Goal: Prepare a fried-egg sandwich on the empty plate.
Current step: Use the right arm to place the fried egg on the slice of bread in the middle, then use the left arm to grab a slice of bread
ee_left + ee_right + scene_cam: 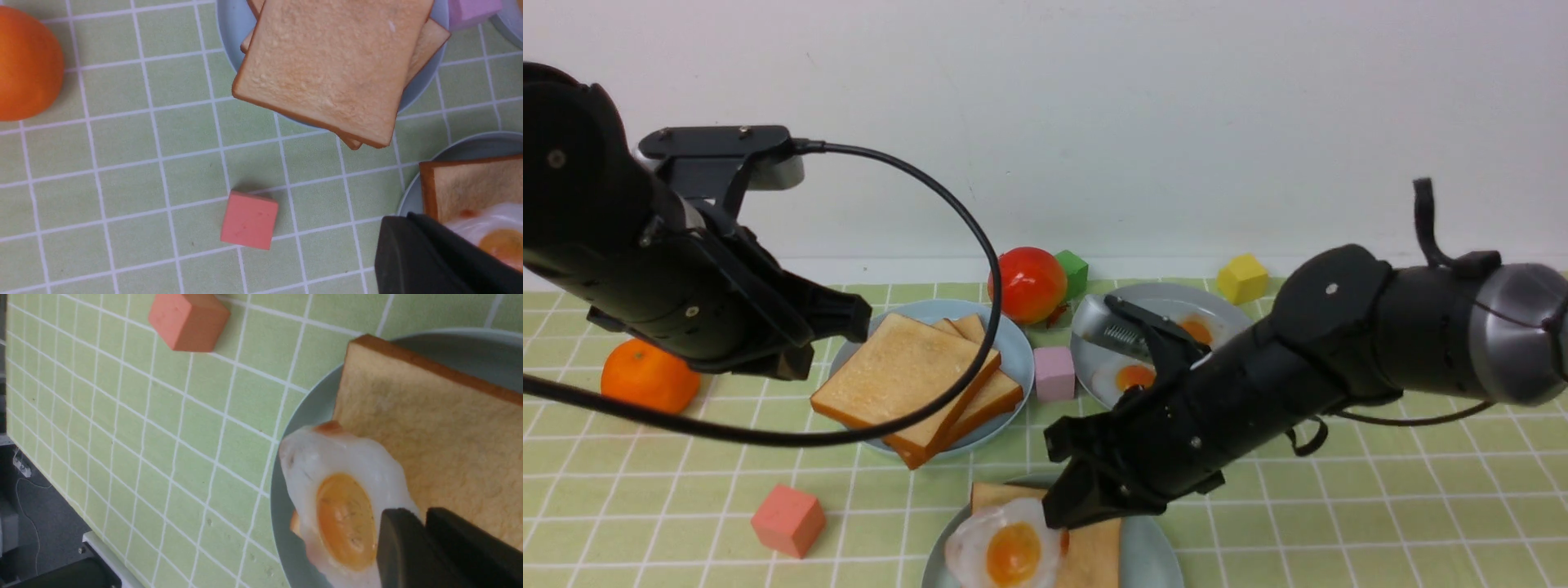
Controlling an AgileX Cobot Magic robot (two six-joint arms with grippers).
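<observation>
At the front, the pale plate carries one toast slice with a fried egg held over its left side and reaching past the crust. My right gripper is low over this plate. In the right wrist view its fingers are closed at the egg's white rim, over the toast. My left gripper hovers shut and holds nothing, beside a stack of loose toast slices. The stack's top slice overhangs its light-blue plate.
Behind my right arm, a grey plate holds two more fried eggs. An orange lies at the left and a red fruit at the back. Green, yellow, pink and salmon cubes are scattered about.
</observation>
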